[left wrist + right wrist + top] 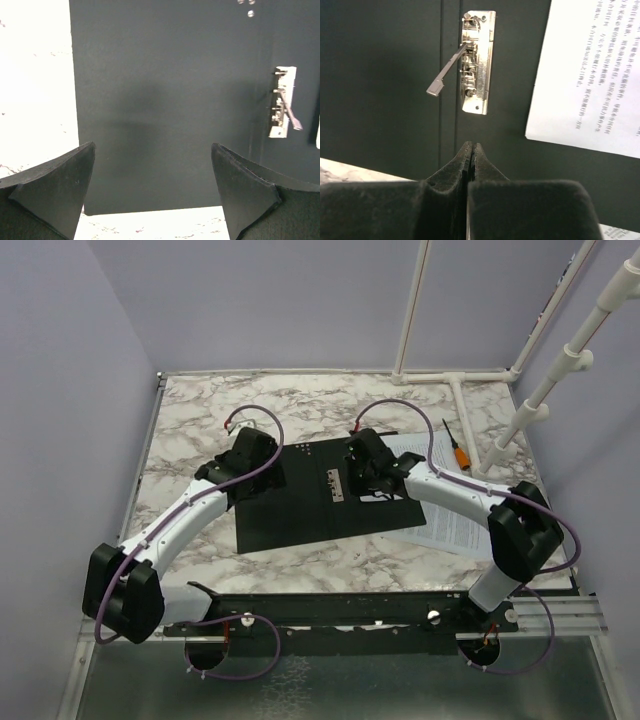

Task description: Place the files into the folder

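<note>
A: Status?
B: Flat black open folder lies centre, white printed paper sheets at its right edge. Left gripper spread over the left face; right gripper pressed together, seemingly empty, near the metal clip.
A: Advice: slide sheets left, squarely, keeping corners flat

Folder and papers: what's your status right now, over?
Left hand open above folder's left face. Right hand shut, empty, near metal clip. Folder open flat; files lapping its right face, unclipped. Orange-handled tool off to the side.

The folder looks matt black, its clip shiny metal, the files plain paper.
</note>
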Controlling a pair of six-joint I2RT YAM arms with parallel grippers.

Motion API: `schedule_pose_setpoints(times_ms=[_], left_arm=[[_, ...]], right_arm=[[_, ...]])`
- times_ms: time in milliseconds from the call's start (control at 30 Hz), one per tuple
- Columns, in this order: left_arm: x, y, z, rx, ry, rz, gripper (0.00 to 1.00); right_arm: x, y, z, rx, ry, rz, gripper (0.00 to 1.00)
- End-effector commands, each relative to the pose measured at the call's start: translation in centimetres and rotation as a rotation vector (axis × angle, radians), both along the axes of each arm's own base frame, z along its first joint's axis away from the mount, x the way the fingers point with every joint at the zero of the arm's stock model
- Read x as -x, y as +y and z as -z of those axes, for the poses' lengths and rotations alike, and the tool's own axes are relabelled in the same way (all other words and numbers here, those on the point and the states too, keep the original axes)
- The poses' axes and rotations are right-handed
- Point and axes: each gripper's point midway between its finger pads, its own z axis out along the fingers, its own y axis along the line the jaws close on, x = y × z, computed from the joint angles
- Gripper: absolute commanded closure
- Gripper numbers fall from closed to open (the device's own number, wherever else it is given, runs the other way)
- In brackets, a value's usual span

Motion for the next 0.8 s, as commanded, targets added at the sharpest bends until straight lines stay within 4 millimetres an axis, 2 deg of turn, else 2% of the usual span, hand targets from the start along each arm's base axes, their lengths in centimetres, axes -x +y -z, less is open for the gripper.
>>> schedule_pose_setpoints(times_ms=[0, 267, 467, 767], left_arm=[[-0.8, -0.9, -3.2, 0.016, -0.076, 0.104, 0.01], [-1.3, -0.7, -5.8, -0.004, -0.183, 0.153, 0.01], [-0.4, 0.3, -5.1, -0.029, -0.205, 0.155, 0.01], [-0.1, 0.7, -5.4, -0.035, -0.227, 0.150, 0.01]], right_arm=[[0.4, 1.9, 0.4, -0.141, 0.071, -0.032, 1.00], [-0.5, 3.9, 2.4, -0.265, 0.172, -0.029, 1.00], [-1.5, 5.3, 2.7, -0.326, 0.212, -0.027, 1.00], [-4.1, 6.1, 2.5, -0.387, 0.221, 0.013, 1.00]])
